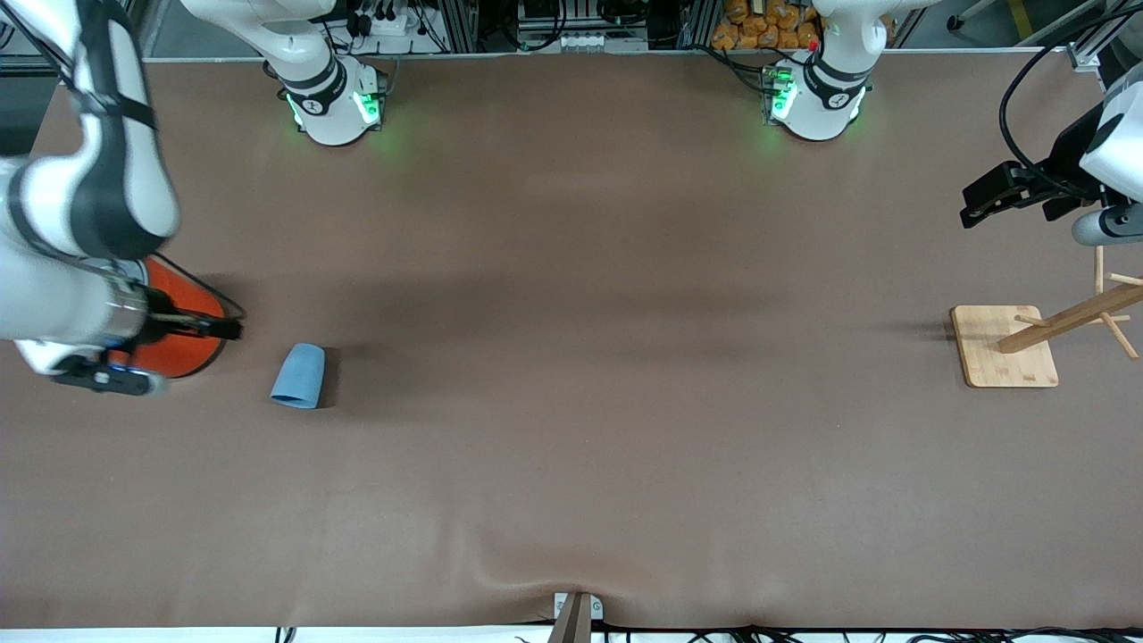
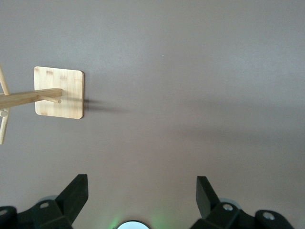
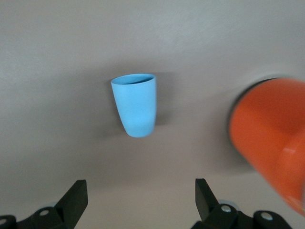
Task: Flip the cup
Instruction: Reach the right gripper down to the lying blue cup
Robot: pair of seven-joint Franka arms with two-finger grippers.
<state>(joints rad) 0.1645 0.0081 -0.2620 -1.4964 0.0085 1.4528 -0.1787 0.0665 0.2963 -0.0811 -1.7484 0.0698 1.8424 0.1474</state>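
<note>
the cup (image 1: 299, 376) lies on its side on the brown table (image 1: 571, 402), toward the right arm's end, its rim turned toward the front camera, so it must be lifted and righted. the orange can (image 1: 174, 335) stands just beside it, closer to that end of the table, and will limit approach from that direction. the right gripper (image 3: 140, 202) hangs over the can with its fingers spread wide and empty, a stance suited to straddling the cup's tapered wall; its exact height is hard to judge. the left gripper (image 2: 143, 198) waits over the table near the wooden rack (image 1: 1027, 344), its fingers likewise spread, clear of the work.
</note>
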